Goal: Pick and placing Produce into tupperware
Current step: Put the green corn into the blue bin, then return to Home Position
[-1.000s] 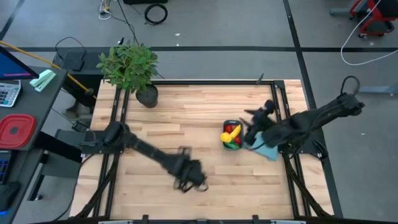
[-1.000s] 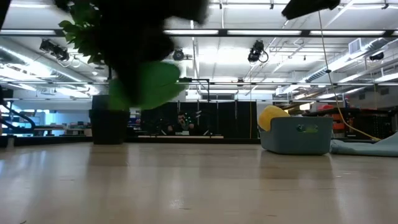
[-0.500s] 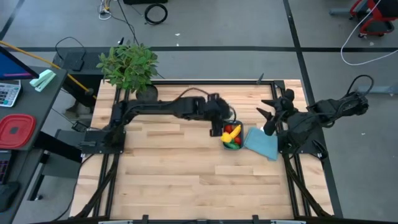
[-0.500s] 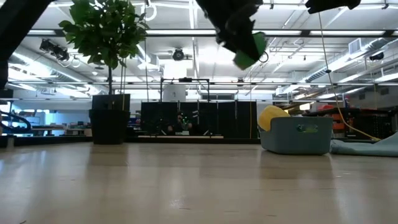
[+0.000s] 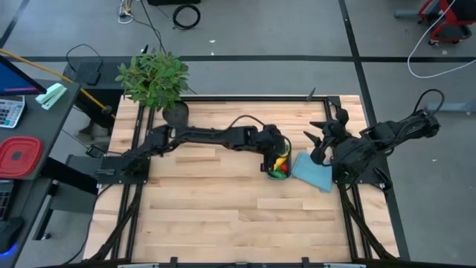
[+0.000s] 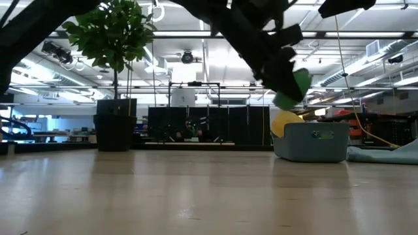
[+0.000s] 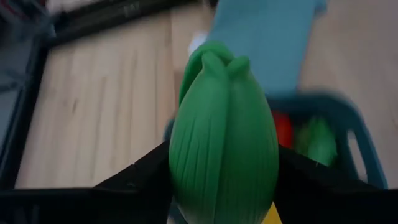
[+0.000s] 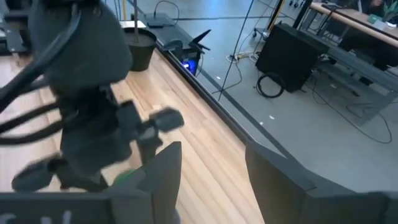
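My left gripper (image 5: 277, 149) hangs over the dark-blue tub (image 5: 269, 168) at the table's right middle, shut on a green oblong toy piece (image 7: 224, 143). The piece also shows in the low view (image 6: 292, 91), just above the tub (image 6: 313, 142). The tub holds a yellow banana (image 5: 280, 157), small red pieces (image 5: 277, 172) and a green piece (image 7: 317, 140). My right gripper (image 5: 321, 138) is open and empty to the right of the tub, above the table's right side; its fingers show apart in the right wrist view (image 8: 211, 180). My left gripper pinches the green piece by its two long sides (image 7: 180, 168), one dark finger (image 7: 134, 183) on each side. The fingers slant downward from the table's left. The piece is lifted clear and hangs over the tub's left end, its narrow lobed tip (image 7: 217, 62) pointing away from the gripper.
A flat light-blue piece (image 5: 312, 171) lies right of the tub, under my right arm. A leafy potted plant (image 5: 156, 82) stands at the far left corner. Black frame rails run along the table's left and right sides (image 5: 349, 201). Bare wood lies near and left.
My left gripper has carried the green piece from the table's near middle, up and toward the far right, and has come down over the tub. My right gripper has drawn back from beside the tub toward the right edge.
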